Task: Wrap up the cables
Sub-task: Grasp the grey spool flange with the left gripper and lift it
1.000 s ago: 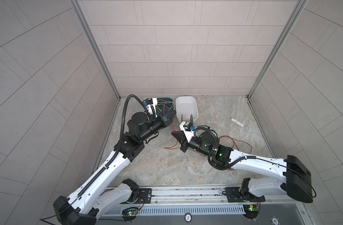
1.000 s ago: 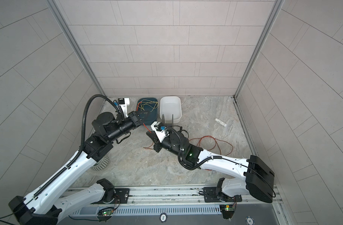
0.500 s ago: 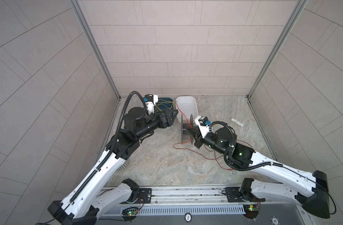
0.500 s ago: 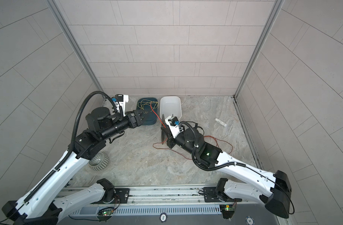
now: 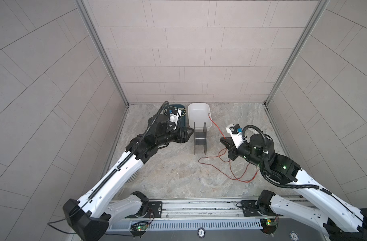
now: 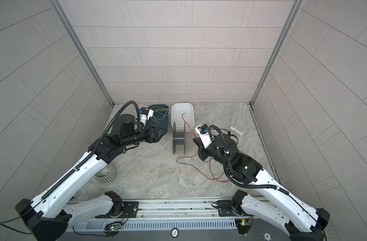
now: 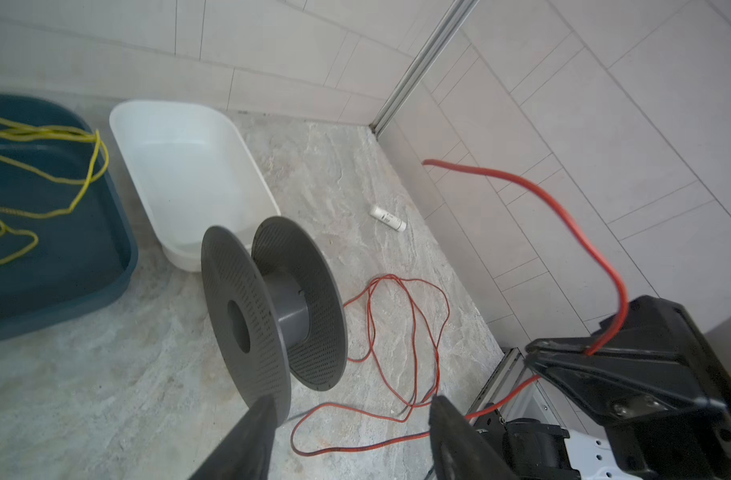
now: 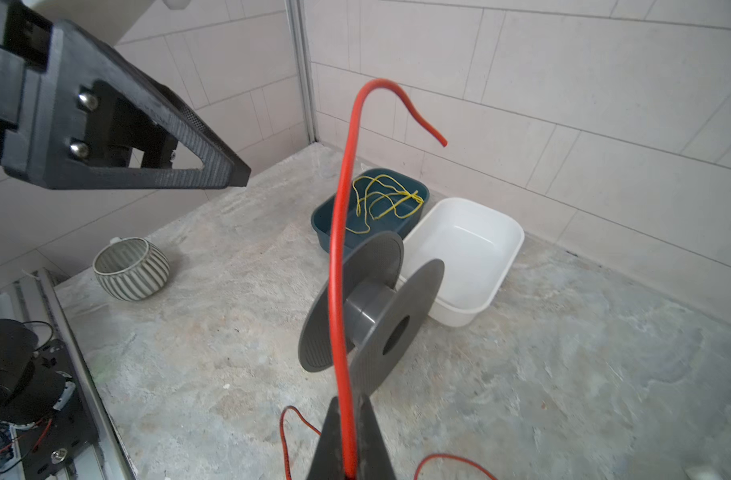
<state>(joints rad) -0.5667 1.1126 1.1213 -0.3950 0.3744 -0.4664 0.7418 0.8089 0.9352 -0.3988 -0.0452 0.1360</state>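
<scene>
Grey stone tabletop (image 5: 168, 177) inside tiled walls. Seen from above, the left gripper (image 5: 187, 133) hangs spread and empty at 9 o'clock of the bare upright spool (image 5: 200, 138). The right gripper (image 5: 224, 140), at its 3 o'clock, pinches the red wire (image 8: 333, 257), with the free end raised and the loops slack at 5 o'clock. Winding looks unstarted; next, that end must reach the hub.

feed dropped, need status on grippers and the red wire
Left gripper open, empty. Right gripper shut on red wire, free end sticking up, rest looped on table. Grey spool bare, standing between them. Nothing blocking it.
</scene>
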